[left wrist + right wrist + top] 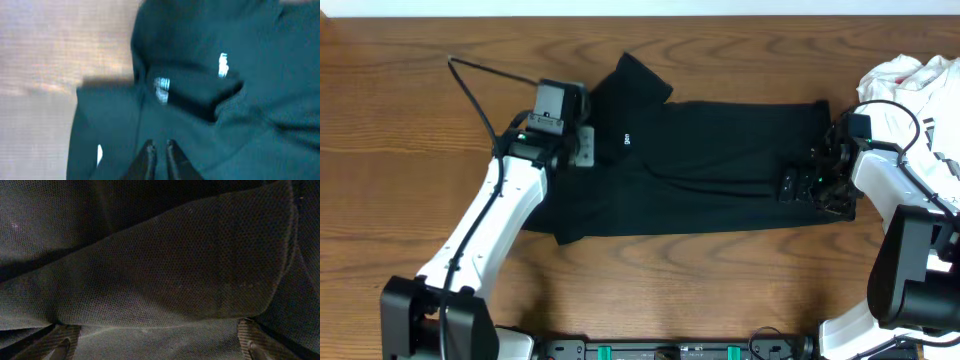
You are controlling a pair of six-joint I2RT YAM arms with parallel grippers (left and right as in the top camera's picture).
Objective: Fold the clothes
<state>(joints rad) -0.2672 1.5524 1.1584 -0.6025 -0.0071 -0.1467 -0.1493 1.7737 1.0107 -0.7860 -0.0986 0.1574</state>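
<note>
Above the black shirt [720,160], the left gripper [159,156] is shut in the air while the right gripper [156,347] is resting wide open on it.

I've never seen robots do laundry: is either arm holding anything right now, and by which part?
The left fingers are shut above the black shirt, holding nothing. The right fingers stand open, holding nothing.

Bare wooden table [380,150] at the far left and bottom middle leaves room to pass. The black shirt [720,170] fills the middle. A white garment [905,80] blocks the upper right corner. The left arm [490,230] crosses the lower left.
</note>
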